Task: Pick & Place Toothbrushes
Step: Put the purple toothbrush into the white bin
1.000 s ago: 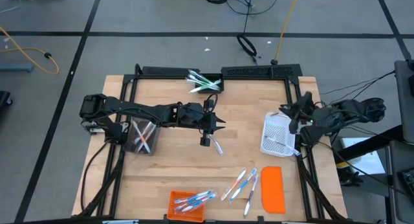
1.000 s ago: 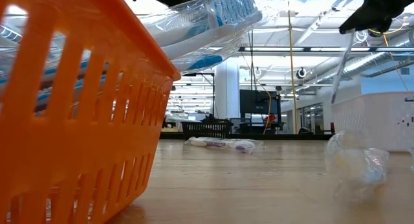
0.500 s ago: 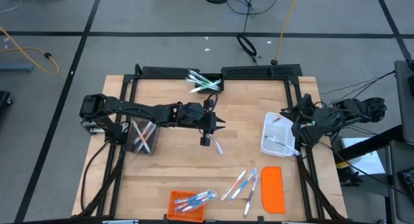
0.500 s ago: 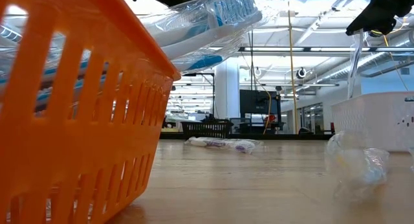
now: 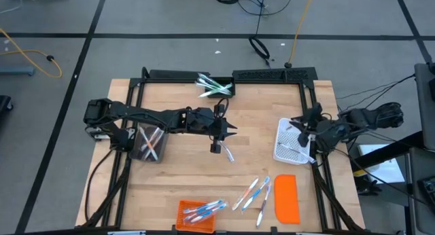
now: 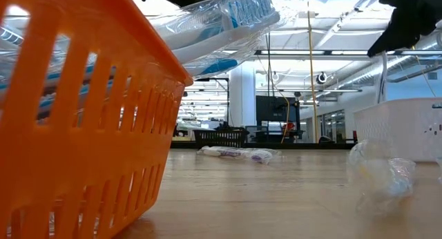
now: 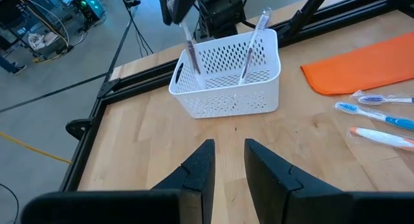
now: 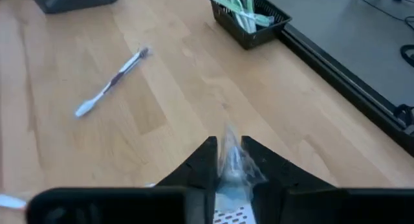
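My right gripper point(image 5: 301, 128) hovers over the white mesh basket point(image 5: 288, 141) at the table's right and is shut on a wrapped toothbrush point(image 7: 189, 54). A second toothbrush point(image 7: 253, 44) leans against the basket's inner wall. At mid-table my left gripper point(image 7: 229, 164) is held above the wood, open, with nothing between its fingers. One toothbrush point(image 5: 228, 154) lies on the wood just near of it. Several loose toothbrushes point(image 5: 255, 192) lie by the orange lid point(image 5: 287, 197). My right gripper pinches the wrapped toothbrush near its upper end point(image 8: 228, 154) between its two fingers. The fingers slant down from the table's right side. The toothbrush hangs about upright below them, its lower end point(image 7: 195, 74) inside the white basket; whether that end touches the basket's floor I cannot tell.
An orange basket point(image 5: 197, 213) holding toothbrushes stands at the near edge. A black basket point(image 5: 217, 87) with more of them is at the far edge, and a dark bin point(image 5: 151, 143) sits under the left arm. A crumpled clear wrapper point(image 6: 380, 175) lies on the wood.
My right gripper has sunk toward the white basket and tipped further down. The toothbrush it holds has swung from a slant to about upright, and its lower end has gone down into the basket.
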Tool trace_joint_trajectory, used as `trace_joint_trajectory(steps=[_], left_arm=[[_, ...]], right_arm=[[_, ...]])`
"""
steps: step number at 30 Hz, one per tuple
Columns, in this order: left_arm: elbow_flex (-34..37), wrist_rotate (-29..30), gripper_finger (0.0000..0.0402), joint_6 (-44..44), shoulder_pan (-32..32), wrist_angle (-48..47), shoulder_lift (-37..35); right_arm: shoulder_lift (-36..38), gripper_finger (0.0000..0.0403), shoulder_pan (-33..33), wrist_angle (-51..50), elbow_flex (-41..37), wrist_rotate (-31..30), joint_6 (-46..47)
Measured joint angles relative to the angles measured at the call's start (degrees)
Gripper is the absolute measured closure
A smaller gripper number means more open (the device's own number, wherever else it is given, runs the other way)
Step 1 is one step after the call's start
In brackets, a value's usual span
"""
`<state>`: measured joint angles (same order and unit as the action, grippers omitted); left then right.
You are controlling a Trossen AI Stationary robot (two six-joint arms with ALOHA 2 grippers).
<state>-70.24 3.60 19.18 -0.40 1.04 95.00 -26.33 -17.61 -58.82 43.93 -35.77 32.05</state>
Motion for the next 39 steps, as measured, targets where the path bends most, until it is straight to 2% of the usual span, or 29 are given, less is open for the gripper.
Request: trace_joint_trajectory(steps=[5, 10, 23, 33, 39], left_arm=[[0.0, 0.0, 0.0316, 0.02, 0.0, 0.0, 0.0], [0.0, -0.01, 0.0316, 0.04, 0.0, 0.0, 0.0], [0.0, 0.0, 0.0316, 0.04, 0.0, -0.14, 0.0], [-0.02, -1.06, 0.0316, 2.79, -0.03, -13.92, 0.37], [-0.07, -1.11, 0.0316, 5.55, -0.04, -15.97, 2.92]], right_arm=[[0.02, 0.0268, 0.0, 0.76, -1.71, 0.0, 0.23], [0.02, 0.0232, 0.0, 0.88, -1.99, 0.0, 0.38], [0.0, 0.0236, 0.0, 5.68, -1.99, 0.04, -2.83], [0.0, 0.0236, 0.0, 11.51, -1.99, 0.07, -6.68], [-0.02, 0.0236, 0.0, 12.22, -1.99, 0.09, -7.5]])
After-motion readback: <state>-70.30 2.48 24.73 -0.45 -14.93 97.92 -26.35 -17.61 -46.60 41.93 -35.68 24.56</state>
